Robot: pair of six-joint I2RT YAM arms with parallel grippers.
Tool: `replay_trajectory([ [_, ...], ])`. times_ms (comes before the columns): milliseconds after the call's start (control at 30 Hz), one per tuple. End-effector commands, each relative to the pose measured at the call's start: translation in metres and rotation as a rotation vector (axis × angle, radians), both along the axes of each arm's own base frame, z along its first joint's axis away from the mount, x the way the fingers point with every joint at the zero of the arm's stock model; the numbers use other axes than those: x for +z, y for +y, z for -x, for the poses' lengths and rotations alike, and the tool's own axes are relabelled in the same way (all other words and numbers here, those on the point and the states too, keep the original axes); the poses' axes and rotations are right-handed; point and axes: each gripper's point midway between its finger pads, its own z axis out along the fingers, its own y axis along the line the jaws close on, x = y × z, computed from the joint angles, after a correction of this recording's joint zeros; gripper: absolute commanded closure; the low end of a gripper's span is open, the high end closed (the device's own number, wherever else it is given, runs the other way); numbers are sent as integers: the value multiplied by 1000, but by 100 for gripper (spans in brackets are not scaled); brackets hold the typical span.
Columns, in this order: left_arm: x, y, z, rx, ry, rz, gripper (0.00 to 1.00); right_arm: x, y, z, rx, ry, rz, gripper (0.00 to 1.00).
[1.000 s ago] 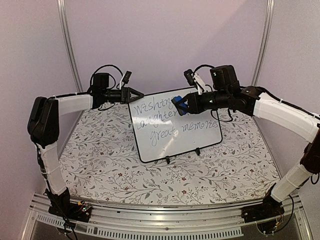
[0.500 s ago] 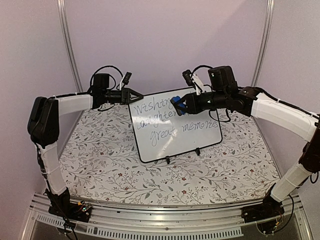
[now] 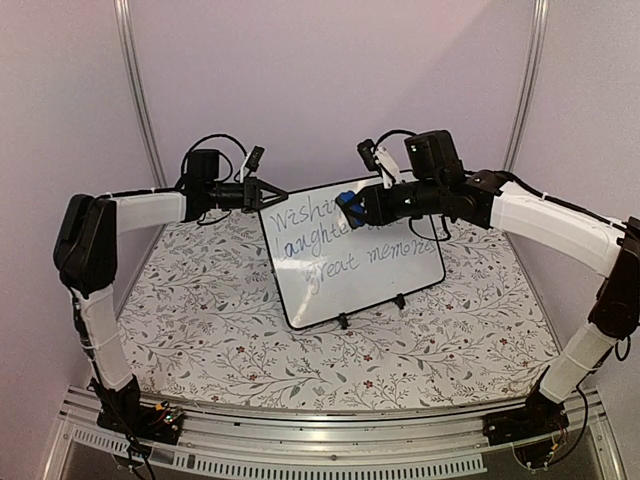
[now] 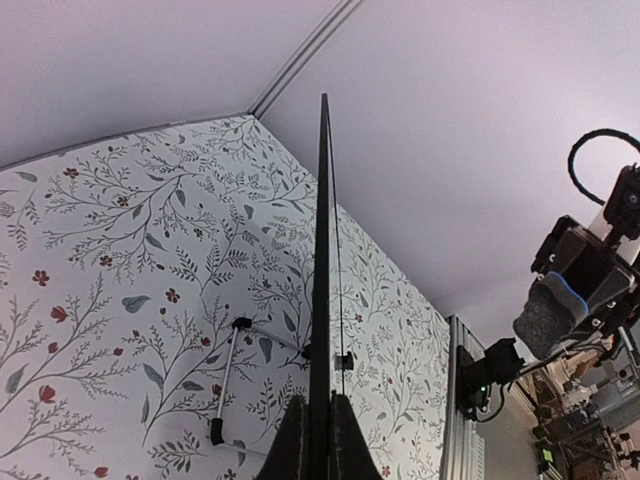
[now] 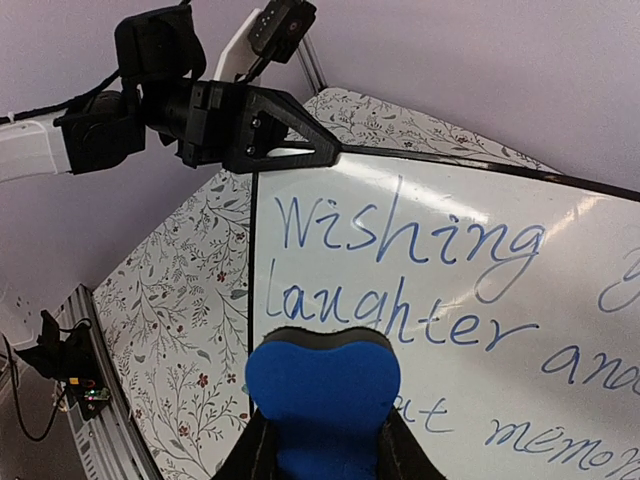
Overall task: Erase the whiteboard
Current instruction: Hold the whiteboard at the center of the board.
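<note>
At the near edge, a metal rail (image 3: 330, 430) holds the bases of both arms. Past it lies the table (image 3: 200, 320), covered with a cloth of little leaves and flowers.

The whiteboard (image 3: 370, 280) stands near the middle of the table, toward the back. It leans back on two small black feet (image 3: 343, 322). It is turned a bit, so its left side sits closer to the front. Blue writing (image 5: 400, 235) fills the top part.

The left gripper (image 3: 278, 193) comes in from the left. Its fingers are squeezed tight on the board's top left corner. In the left wrist view, the thin black edge runs up from between them.

The right gripper (image 3: 355, 208) reaches in from the right. It is clamped on a blue eraser (image 5: 322, 395). The eraser is in front of the top line of words. I cannot tell if it touches the board.

Behind everything is a plain pale wall (image 3: 330, 80).
</note>
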Motion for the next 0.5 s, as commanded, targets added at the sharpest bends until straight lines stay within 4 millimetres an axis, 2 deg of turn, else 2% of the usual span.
replay_trajectory([
  [0,5,-19,18,49,-24,-11,100,8,7,-3,-23,-44,33,77],
  [133,0,-36,38,65,-57,-48,100,7,9,1,-24,-54,42,78],
  [467,10,-37,73,193,-81,-47,100,-2,12,21,-7,-48,57,78],
])
